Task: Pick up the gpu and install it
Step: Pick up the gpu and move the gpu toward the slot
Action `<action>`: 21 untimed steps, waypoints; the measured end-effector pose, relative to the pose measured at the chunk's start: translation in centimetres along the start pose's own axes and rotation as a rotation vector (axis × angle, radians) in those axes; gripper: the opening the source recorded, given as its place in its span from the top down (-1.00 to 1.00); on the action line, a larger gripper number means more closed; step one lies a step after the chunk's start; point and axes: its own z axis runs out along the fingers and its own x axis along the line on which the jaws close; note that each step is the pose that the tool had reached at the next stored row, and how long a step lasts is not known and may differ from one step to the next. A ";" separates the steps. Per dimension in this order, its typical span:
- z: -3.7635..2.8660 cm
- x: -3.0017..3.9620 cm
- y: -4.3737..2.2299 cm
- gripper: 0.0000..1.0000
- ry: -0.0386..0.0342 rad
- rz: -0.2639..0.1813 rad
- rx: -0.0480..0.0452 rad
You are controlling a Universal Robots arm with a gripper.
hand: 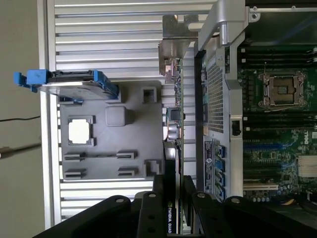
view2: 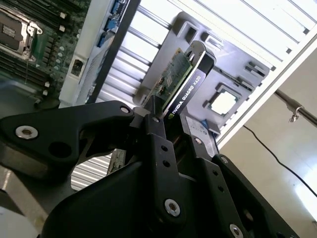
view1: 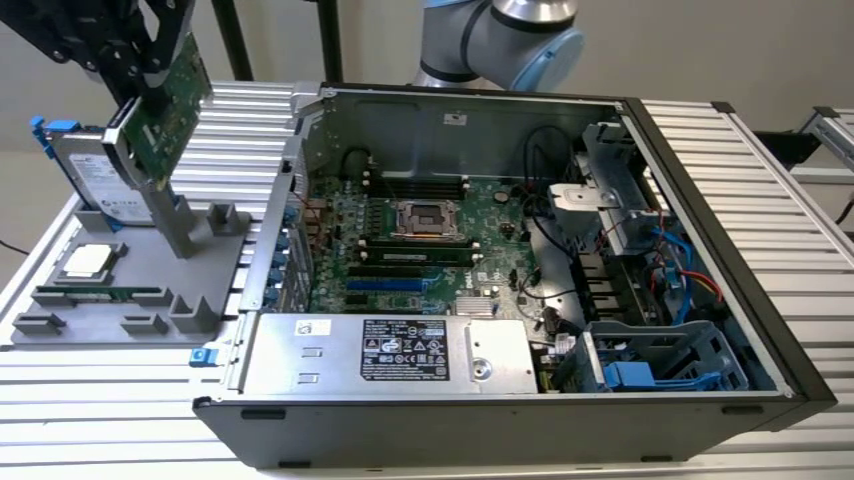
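The gpu (view1: pixel 167 110), a green card with a black cooler, hangs tilted at the exterior view's upper left. Its silver bracket end (view1: pixel 174 215) points to the back, away from the exterior camera. My gripper (view1: pixel 140 90) is shut on the card's upper edge. In the second wrist view my black fingers (view2: pixel 156 134) clamp the gpu (view2: pixel 185 82) edge-on. In the first wrist view the gpu (hand: pixel 173 124) runs away from my gripper (hand: pixel 173 198), between the tray (hand: pixel 106 139) and the case wall (hand: pixel 215 89). Whether the bracket touches the tray I cannot tell.
On the tray stand a silver hard drive in a blue frame (view1: pixel 87 170), a square processor chip (view1: pixel 87 262) and a thin memory stick (view1: pixel 94 295). To the exterior view's right lies the open computer case (view1: pixel 747 300) with its motherboard (view1: pixel 400 240), power supply (view1: pixel 387 350) and cables.
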 end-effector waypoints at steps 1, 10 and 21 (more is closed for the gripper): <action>0.00 -0.16 0.01 1.00 0.0002 0.000 0.0000; 0.02 -1.31 0.05 1.00 0.0006 0.000 0.0000; 0.03 -2.57 0.11 1.00 0.0005 0.000 0.0000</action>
